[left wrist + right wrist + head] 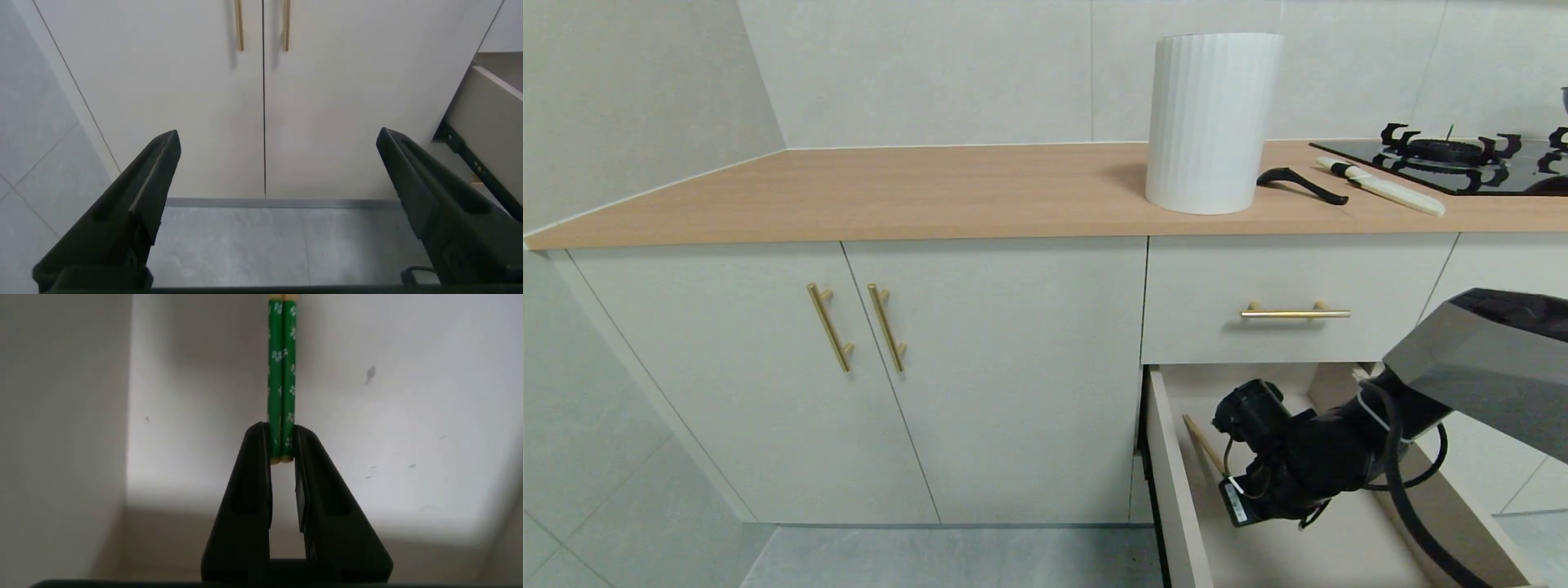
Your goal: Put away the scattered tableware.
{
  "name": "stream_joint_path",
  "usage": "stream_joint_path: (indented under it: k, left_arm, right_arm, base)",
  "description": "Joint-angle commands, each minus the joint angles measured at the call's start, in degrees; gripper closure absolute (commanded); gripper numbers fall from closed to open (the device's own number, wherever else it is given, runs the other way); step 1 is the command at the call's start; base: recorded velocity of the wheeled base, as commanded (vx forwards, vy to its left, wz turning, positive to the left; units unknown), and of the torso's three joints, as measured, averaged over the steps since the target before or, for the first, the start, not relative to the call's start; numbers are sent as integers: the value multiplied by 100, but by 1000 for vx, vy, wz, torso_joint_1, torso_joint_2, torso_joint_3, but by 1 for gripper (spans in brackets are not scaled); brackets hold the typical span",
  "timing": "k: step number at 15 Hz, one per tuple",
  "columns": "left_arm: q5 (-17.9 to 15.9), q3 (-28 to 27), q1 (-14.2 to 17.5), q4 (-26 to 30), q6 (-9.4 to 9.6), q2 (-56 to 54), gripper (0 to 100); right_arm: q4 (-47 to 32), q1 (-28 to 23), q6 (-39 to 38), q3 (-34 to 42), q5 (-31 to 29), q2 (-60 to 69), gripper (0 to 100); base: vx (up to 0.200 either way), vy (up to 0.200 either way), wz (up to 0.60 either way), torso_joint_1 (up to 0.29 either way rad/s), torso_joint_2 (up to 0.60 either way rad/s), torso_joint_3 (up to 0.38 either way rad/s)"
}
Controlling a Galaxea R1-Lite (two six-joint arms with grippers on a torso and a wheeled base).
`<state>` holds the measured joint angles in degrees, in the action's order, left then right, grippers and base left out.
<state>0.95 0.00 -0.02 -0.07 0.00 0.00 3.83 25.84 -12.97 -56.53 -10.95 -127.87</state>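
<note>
A pair of green chopsticks point(282, 376) with small white flowers is held over the pale floor of the open drawer point(1172, 490). My right gripper point(282, 447) is shut on their near end, low inside the drawer. In the head view the chopsticks point(1203, 445) show as a thin wooden-coloured stick beside the drawer's left wall, just ahead of my right wrist. On the counter lie a white knife point(1388, 188) and a black curved utensil point(1298, 183). My left gripper point(278, 212) hangs open with nothing between its fingers, facing the cabinet doors above the floor.
A tall white ribbed container point(1210, 122) stands on the wooden countertop point(890, 192). A black gas hob point(1454, 159) sits at the right. A shut drawer with a gold handle point(1294, 312) is above the open one. Two cabinet doors point(858, 327) are shut.
</note>
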Motion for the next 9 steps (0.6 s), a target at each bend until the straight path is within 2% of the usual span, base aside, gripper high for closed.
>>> stream_joint_path:
  k: [1,9]
  left_arm:
    - [2,0,2,-1,0,0,0]
    - [2,0,2,-1,0,0,0]
  right_arm:
    - [13,26,-4,-34,-4,-239,100]
    - [435,-18,-39,-43,-153,-397,100]
  base:
    - [0,0,0,0,0,0]
    - [0,0,0,0,0,0]
